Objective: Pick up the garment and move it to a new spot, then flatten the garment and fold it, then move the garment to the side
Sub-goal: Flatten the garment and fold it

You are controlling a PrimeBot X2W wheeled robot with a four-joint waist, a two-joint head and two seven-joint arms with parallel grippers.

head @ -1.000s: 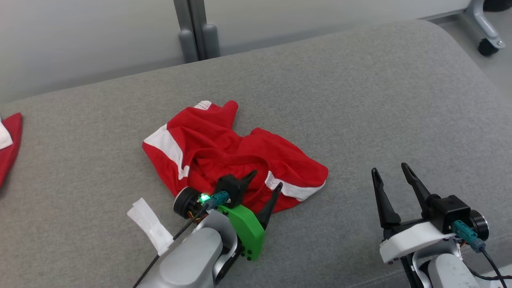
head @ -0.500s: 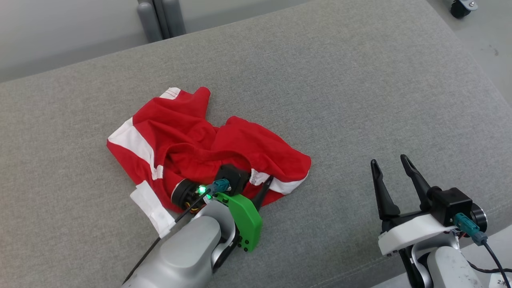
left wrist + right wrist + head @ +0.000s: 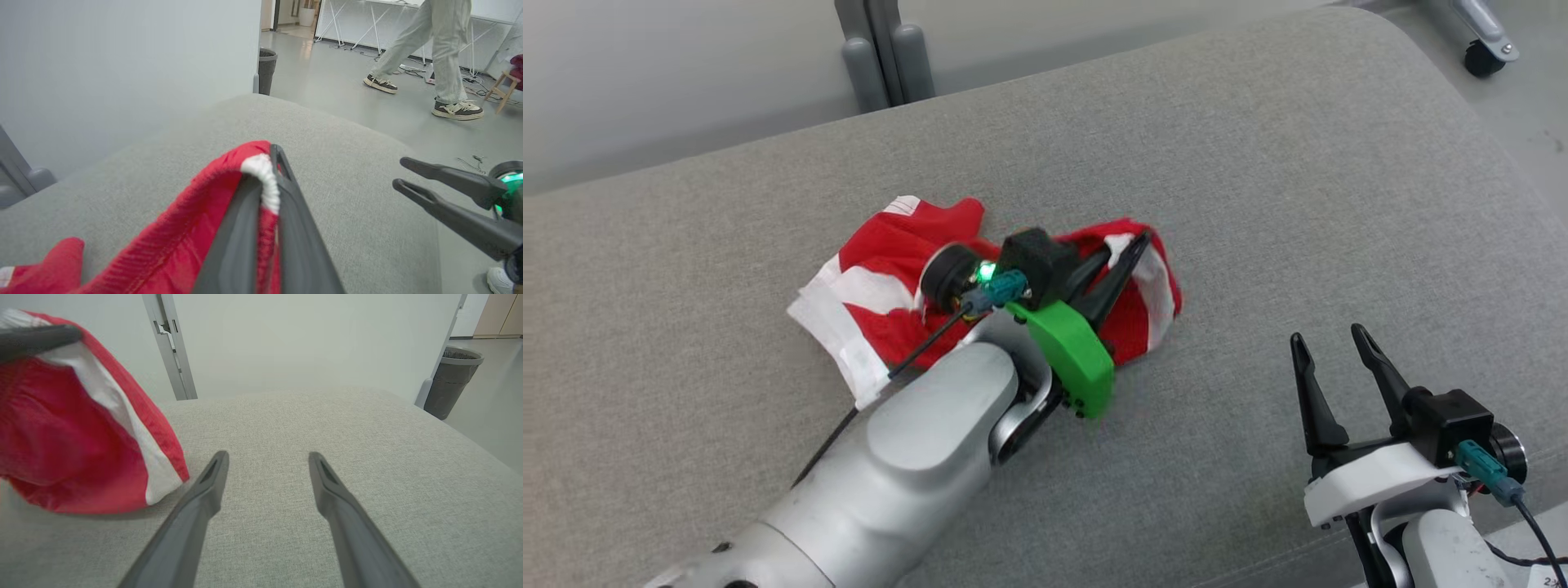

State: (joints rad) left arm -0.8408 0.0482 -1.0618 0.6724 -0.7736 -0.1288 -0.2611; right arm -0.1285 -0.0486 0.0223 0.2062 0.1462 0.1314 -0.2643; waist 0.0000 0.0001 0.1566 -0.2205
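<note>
**Garment.** The red garment [image 3: 1143,314] with white bands is bunched, not flat. It sits near the middle of the grey upholstered surface [image 3: 1258,163]. One white-trimmed edge is drawn up off the cushion. In the right wrist view this raised end hangs as a loose pouch, its lowest fold close to the fabric below. The end on the robot's left appears to rest on the surface.

**Left end effector.** The left end effector [image 3: 1137,245] is fully closed. In the left wrist view its fingers pinch the white hem and the red cloth behind it [image 3: 274,152]. The cloth sits well down between the fingers, so the grip looks secure.

**Right end effector.** The right end effector [image 3: 1326,335] is spread wide and holds nothing. It hovers low over bare cushion, apart from the garment on the robot's right.

**Surroundings.** A person's legs [image 3: 445,49] cross the floor beyond the far edge, well apart from the work.

**Step in hand.** Judged to be the first step: the garment is grasped, but the move to a new spot is not yet done.

**Next move.** It calls for raising the held hem enough that the trailing end clears the cushion. The garment can then be carried to open surface and released for flattening, which probably needs both end effectors.
</note>
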